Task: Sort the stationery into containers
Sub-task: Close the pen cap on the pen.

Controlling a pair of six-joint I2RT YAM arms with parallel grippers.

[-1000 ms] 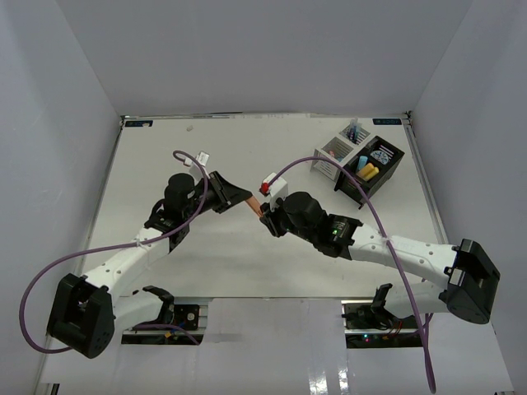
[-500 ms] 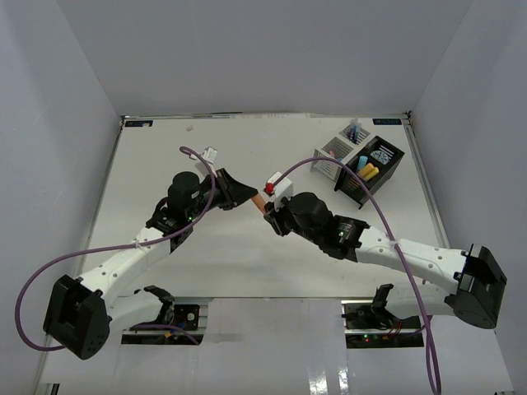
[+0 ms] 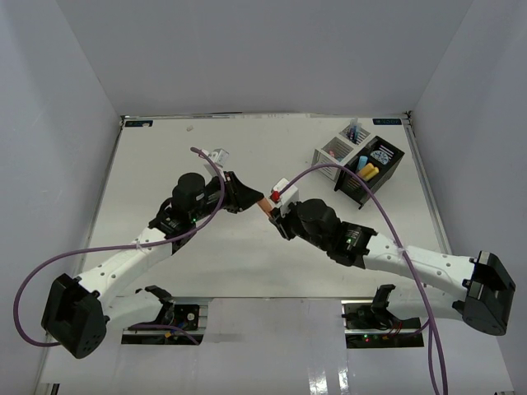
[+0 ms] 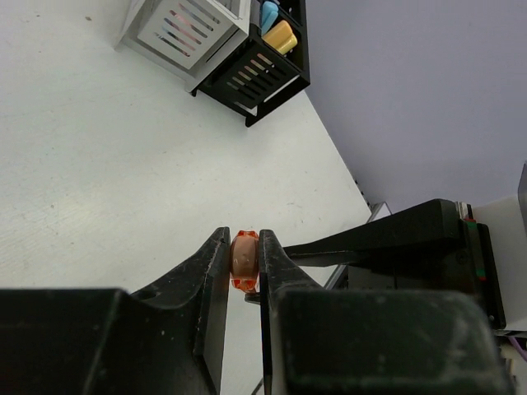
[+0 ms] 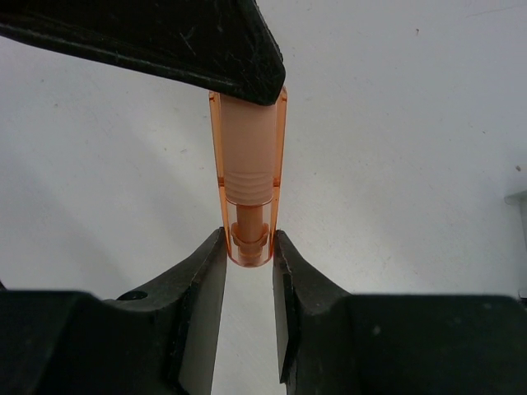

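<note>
An orange marker (image 3: 265, 203) hangs above the middle of the table, caught between both arms. My left gripper (image 3: 258, 198) is shut on one end of it, and in the left wrist view that end (image 4: 244, 259) shows pinched between the fingers (image 4: 216, 263). My right gripper (image 5: 248, 247) is shut on the other end, the clear orange cap (image 5: 247, 164), with both pads touching it. The white container (image 3: 335, 154) and the black container (image 3: 370, 169) stand side by side at the far right.
The black box holds a blue marker (image 3: 361, 160), a yellow marker (image 3: 368, 171) and a blue-white roll (image 3: 380, 154). Thin pens (image 3: 354, 130) stick up from the white box. Purple cables loop over both arms. White walls close in the table.
Both arms have shifted a little to the right together, carrying the orange marker between them. Neither grip has changed.
</note>
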